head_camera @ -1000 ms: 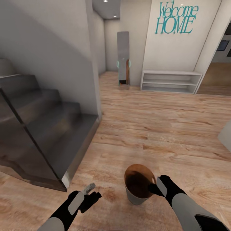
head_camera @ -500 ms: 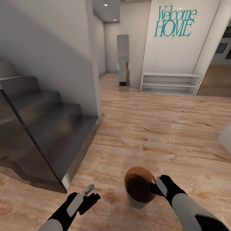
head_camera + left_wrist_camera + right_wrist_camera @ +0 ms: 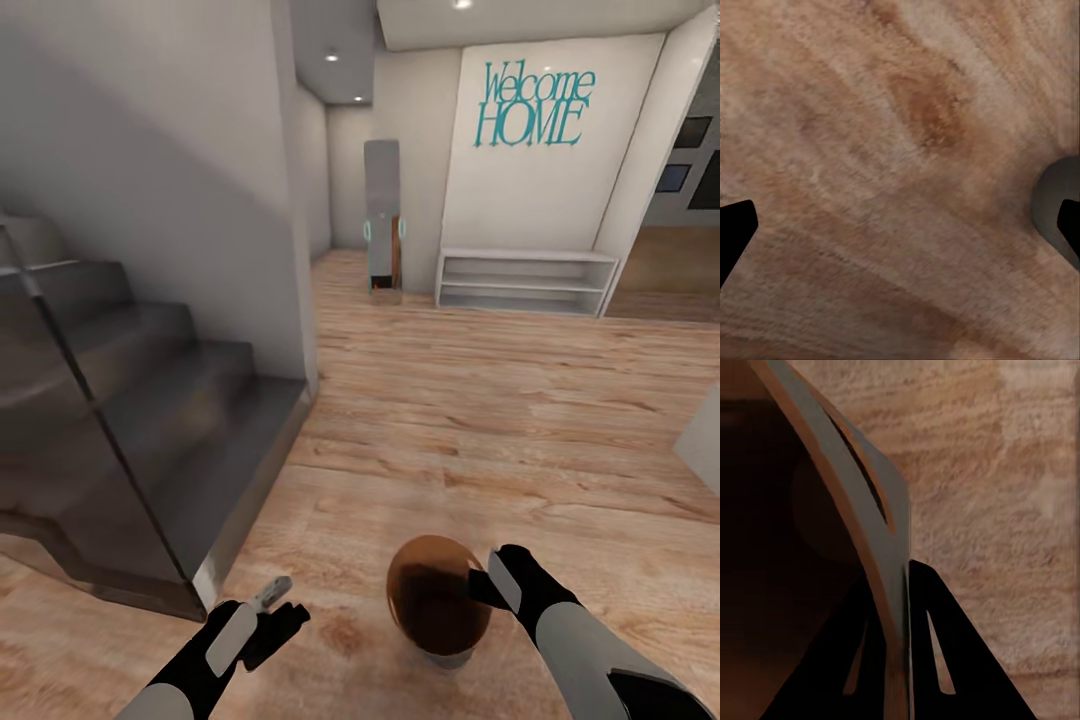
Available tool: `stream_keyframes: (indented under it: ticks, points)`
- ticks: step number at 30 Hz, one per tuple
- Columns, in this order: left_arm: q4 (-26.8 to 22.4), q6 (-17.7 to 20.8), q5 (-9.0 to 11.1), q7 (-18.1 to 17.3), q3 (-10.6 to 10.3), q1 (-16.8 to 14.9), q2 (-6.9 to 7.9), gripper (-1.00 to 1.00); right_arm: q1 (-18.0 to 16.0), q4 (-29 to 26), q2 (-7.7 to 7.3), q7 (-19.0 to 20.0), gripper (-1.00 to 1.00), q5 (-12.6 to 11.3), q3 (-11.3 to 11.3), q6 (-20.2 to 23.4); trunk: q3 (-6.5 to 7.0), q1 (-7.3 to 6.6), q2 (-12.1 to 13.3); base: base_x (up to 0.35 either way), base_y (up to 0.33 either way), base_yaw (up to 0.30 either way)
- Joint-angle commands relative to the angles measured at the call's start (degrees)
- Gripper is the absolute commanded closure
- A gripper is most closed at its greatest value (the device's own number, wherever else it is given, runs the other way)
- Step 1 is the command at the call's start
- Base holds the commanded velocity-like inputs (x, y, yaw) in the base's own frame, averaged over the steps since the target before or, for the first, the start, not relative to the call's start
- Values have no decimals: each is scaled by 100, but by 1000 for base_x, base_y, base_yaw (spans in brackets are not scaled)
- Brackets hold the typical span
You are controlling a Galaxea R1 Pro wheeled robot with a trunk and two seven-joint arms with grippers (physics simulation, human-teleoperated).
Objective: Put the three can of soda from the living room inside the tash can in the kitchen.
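My right pincer (image 3: 478,590) is clamping the light grey, brown-lined tapered bucket's (image 3: 437,597) rim; left pincer (image 3: 283,603) is hanging apart, empty; I'm carrying level, steadily.

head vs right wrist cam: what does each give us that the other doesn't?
Head view alone: stairs, the "Welcome HOME" wall lettering, a low white shelf, and the left gripper held empty above the floor. Right wrist view alone: the right gripper pinching the trash can's wall, one finger inside, one outside. Both: the trash can, its dark inside, and the wood floor.
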Motion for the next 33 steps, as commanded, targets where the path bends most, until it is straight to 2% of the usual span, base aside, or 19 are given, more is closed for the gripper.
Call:
stream_keyframes:
  ticks: [1,2,5,15,25,27,32,33]
  points:
    - [1,-16,-2,4,0,0,-1,-100,-1,-5,-3,-7,100,-109,-15,-9,23,-3,2,0,0,0]
    - [1,-42,-5,7,0,0,-2,-100,-2,-242,-57,729,100,-142,-51,663,45,-5,3,0,0,-89]
    - [1,-42,-5,7,0,0,-3,-100,2,-348,-60,862,100,-144,-41,737,112,-13,7,0,0,-120]
    - [1,-42,-3,7,0,0,-2,-100,7,-398,-56,927,100,-144,-30,771,333,-39,20,0,0,-167]
    - [1,-42,0,7,0,0,-3,-100,6,-404,-52,930,100,-136,-34,781,555,-64,34,0,0,-282]
    - [1,-42,-3,12,0,0,-3,-100,2,-413,-58,930,100,-136,-39,909,599,-70,36,0,0,-297]
    - [1,-42,-4,15,0,0,-13,-100,40,-714,-97,953,100,-124,-30,1170,689,-179,237,0,0,-294]
    - [1,-42,-5,19,0,0,-16,-100,90,-904,-181,966,100,-117,-22,1199,707,-201,277,0,0,-155]
